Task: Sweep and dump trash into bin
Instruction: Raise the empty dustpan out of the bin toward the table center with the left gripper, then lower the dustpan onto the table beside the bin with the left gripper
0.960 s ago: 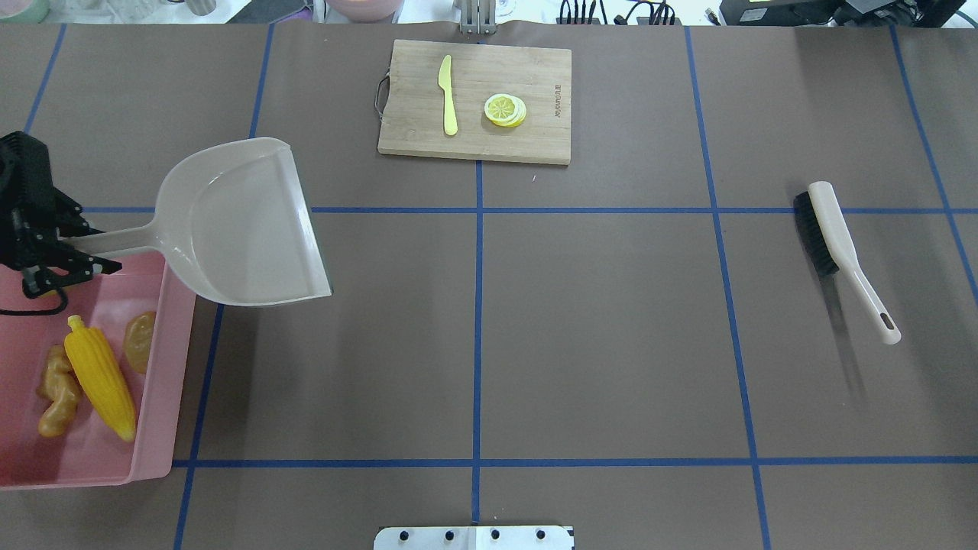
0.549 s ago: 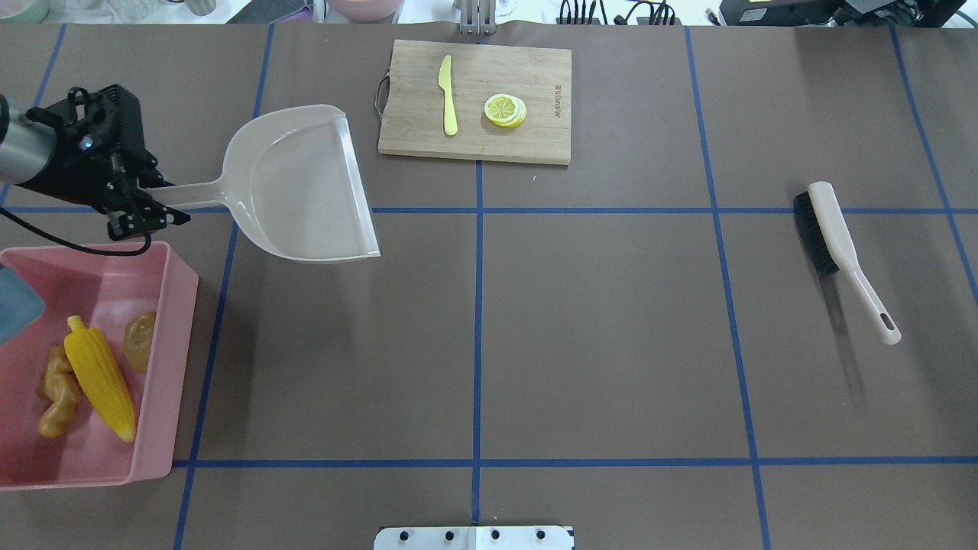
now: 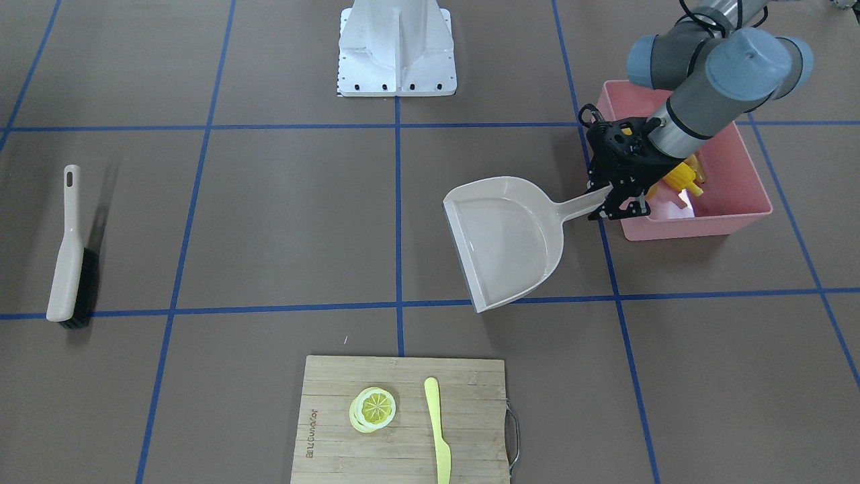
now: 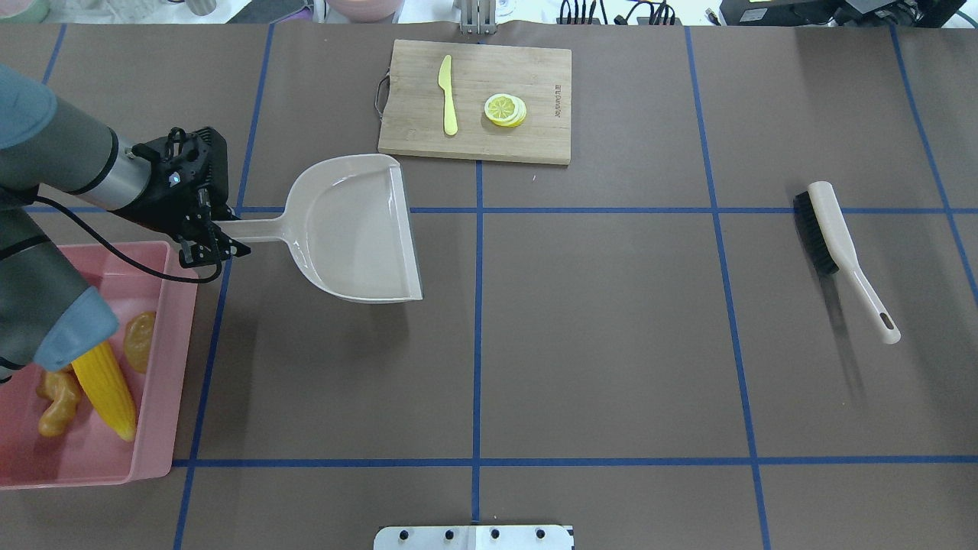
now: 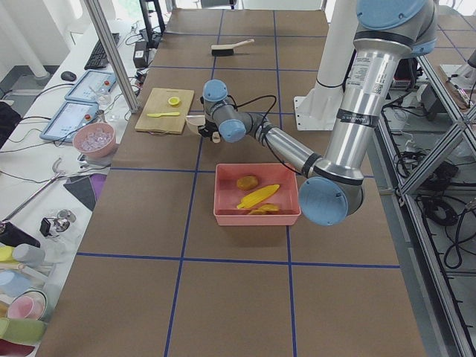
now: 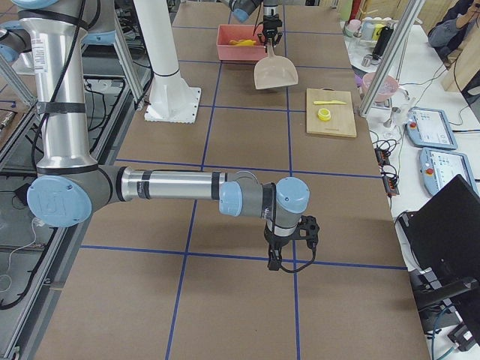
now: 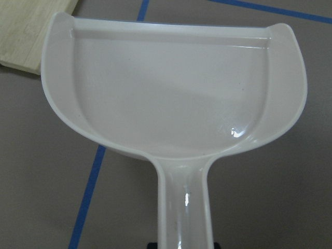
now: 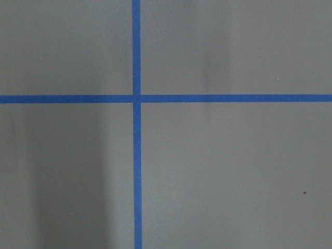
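Evidently dumping is done: corn cob (image 4: 107,389), ginger root (image 4: 57,401) and potato (image 4: 139,340) are all lying inside the pink bin (image 4: 172,367), at the robot's left end of the table (image 4: 611,344).

- Left gripper (image 4: 218,235) is pinching the end of the dustpan (image 4: 359,229) handle, holding the pan out toward table centre, just beyond the bin's far corner. Wrist view is showing the pan empty.
- Right gripper (image 6: 287,262) is hanging low over bare table on the robot's right; it is spread wide open.

Step in hand, as judged: carrying the empty pan away from the bin to park it. Next move is calling for lowering the pan flat, then letting the handle go and lifting clear.

Edges and room:
- Pan's far corner is sitting close to the near edge of the cutting board (image 4: 474,99); touching or apart, cannot tell. Any drift away from the robot is risking a bump.
- Bin wall is lying just beside the left gripper, so retreat should be going upward first.
- Wide open table is running from the pan's lip toward the brush (image 4: 829,237), well apart.
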